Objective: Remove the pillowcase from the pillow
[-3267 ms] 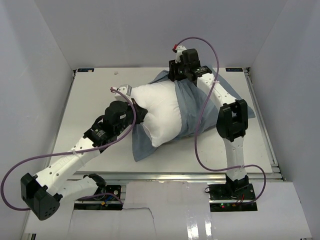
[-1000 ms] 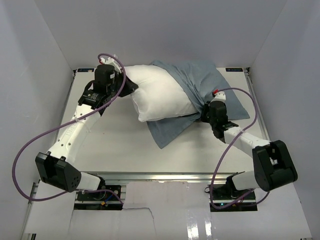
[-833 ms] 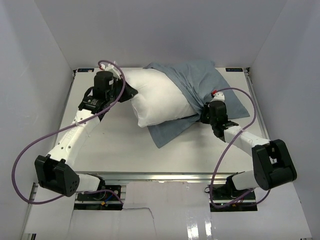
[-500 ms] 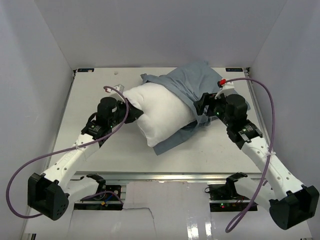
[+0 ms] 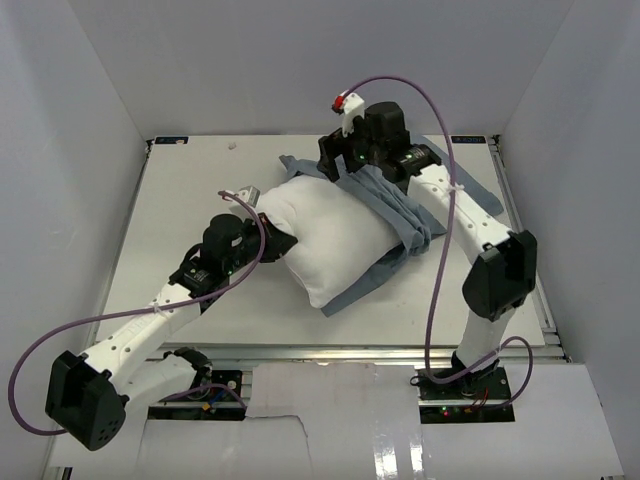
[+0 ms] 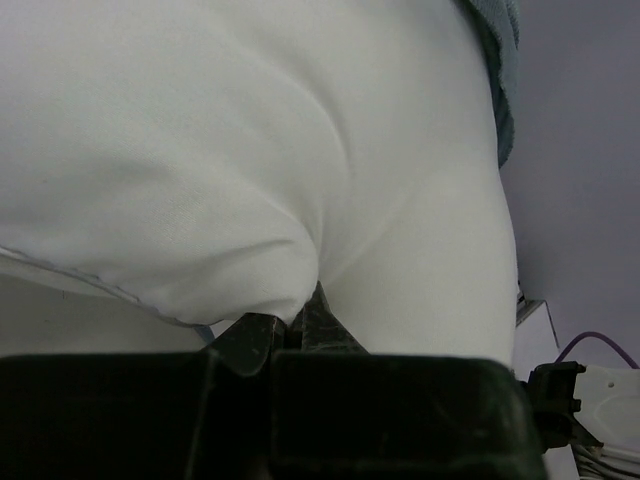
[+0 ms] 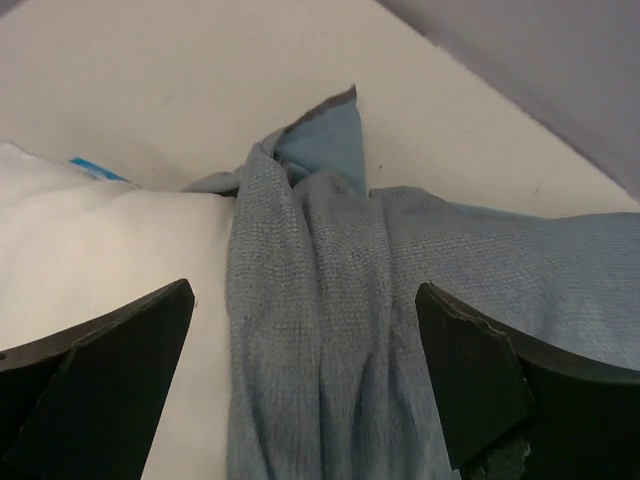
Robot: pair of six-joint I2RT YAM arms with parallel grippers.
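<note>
Grey-blue cloth is bunching along the far and right side of the pillow (image 5: 335, 245), and that is the pillowcase (image 5: 405, 212), gathered into thick folds and partly trailing onto the desk (image 5: 190, 200). Most of the white cushion is lying bare in the middle of the desk, so I am judging the job well past half. The cover looks peeled back to the far right end but not yet free of it. How much of the pillow is sitting inside the folds I cannot tell from above.

I am holding the near-left corner of the pillow with the left tool (image 5: 272, 240). In the left wrist view it is clenched on a pinch of white fabric. The right tool (image 5: 338, 168) is hanging over the far edge of the cover. In its wrist view both fingers (image 7: 110, 365) are standing wide apart, released, with a ridge of grey-blue cloth lying between them and nothing gripped.

What is left, as I am reading it, is closing the right tool on that ridge and drawing the cover off the last end while the left one is anchoring the pillow.
</note>
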